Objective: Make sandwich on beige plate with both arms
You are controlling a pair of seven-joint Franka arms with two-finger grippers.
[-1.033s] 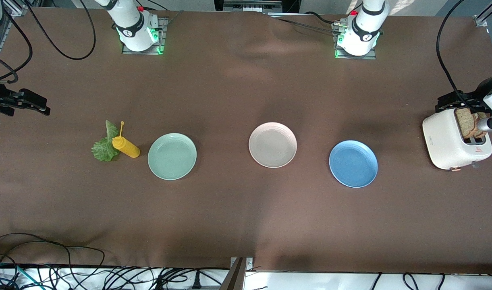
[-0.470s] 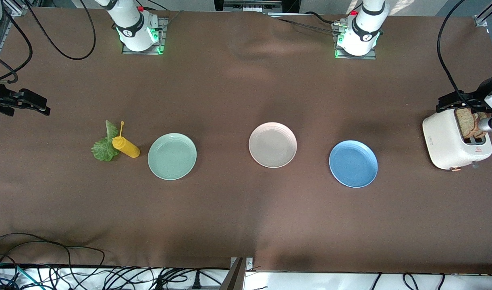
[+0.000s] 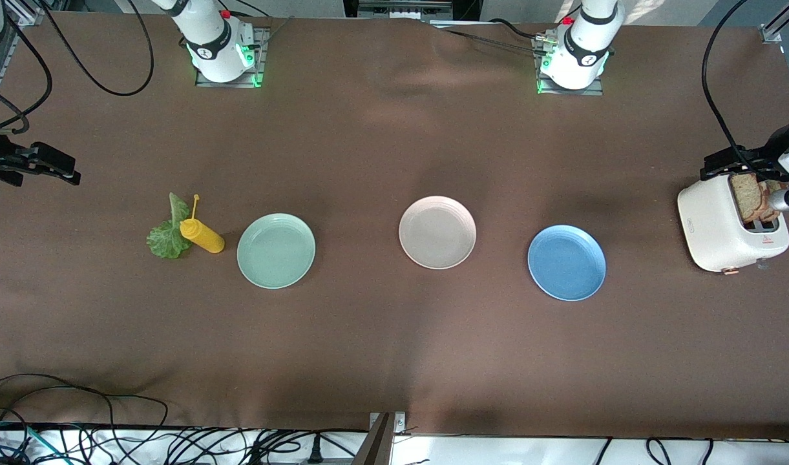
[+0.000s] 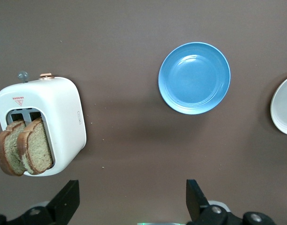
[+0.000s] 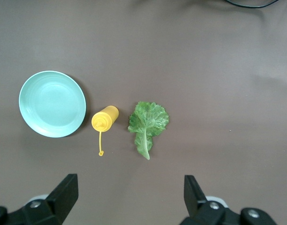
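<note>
The beige plate lies bare at mid-table; its edge shows in the left wrist view. The sandwich's parts lie apart. Two brown bread slices stand in the white toaster at the left arm's end. A green lettuce leaf lies flat at the right arm's end. My left gripper hangs open over the table beside the toaster, holding nothing. My right gripper hangs open over the table's end near the lettuce, also holding nothing.
A yellow squeeze bottle stands beside the lettuce. A mint-green plate sits between bottle and beige plate. A blue plate sits between beige plate and toaster. Cables run along the table's near edge.
</note>
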